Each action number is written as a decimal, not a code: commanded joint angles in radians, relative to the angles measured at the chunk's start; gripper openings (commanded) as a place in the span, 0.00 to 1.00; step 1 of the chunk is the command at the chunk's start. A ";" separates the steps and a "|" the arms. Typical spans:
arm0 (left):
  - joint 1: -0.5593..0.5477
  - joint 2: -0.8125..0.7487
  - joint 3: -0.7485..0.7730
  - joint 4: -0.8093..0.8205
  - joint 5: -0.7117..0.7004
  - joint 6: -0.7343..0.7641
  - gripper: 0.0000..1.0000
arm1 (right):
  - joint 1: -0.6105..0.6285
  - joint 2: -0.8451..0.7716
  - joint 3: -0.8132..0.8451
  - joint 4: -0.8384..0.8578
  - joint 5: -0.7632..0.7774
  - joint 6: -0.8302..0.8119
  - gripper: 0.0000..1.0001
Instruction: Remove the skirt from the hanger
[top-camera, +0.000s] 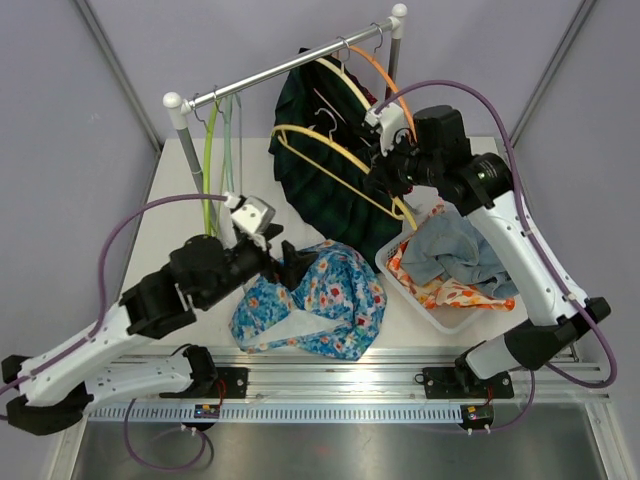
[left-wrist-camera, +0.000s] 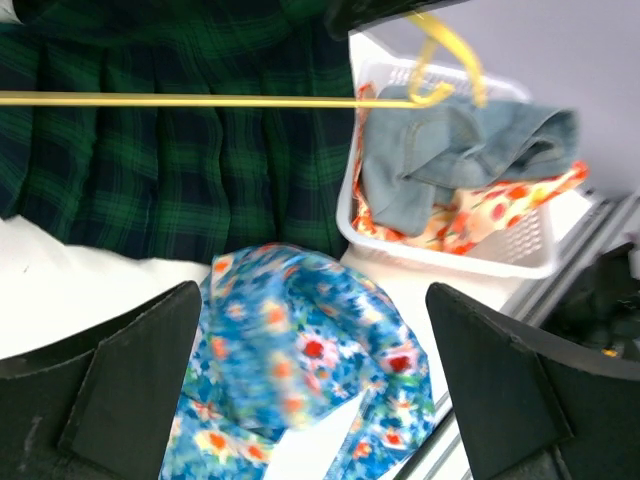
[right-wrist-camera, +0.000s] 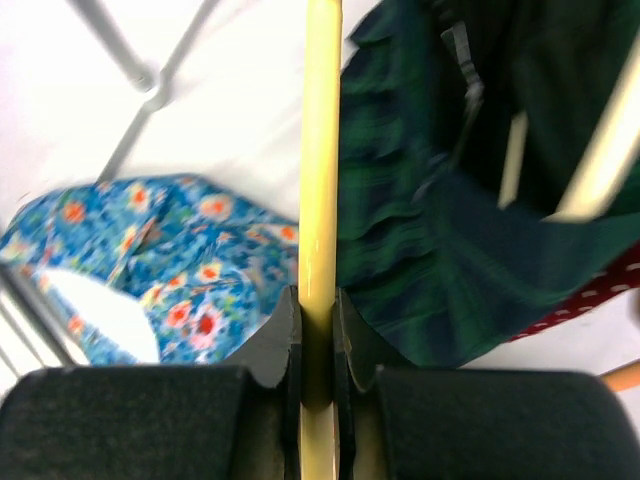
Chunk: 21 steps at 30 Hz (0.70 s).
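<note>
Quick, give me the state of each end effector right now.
Left end effector: open, holding nothing; the floral skirt lies below it.
Right end effector: closed on the yellow hanger.

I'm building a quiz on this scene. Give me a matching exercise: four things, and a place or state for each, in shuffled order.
1 floral skirt
2 yellow hanger
3 denim
4 left gripper

A in basket
B open
C heaped on table
D clamped in right gripper

Pairs: 1-C, 2-D, 3-A, 4-B
</note>
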 joint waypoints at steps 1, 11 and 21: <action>-0.001 -0.102 0.015 -0.113 0.057 -0.038 0.99 | 0.024 0.052 0.158 0.041 0.157 0.028 0.00; -0.001 -0.378 -0.040 -0.307 0.014 -0.099 0.99 | 0.116 0.234 0.379 0.081 0.315 0.032 0.00; -0.001 -0.461 -0.080 -0.327 0.008 -0.136 0.99 | 0.206 0.345 0.534 0.122 0.409 0.025 0.00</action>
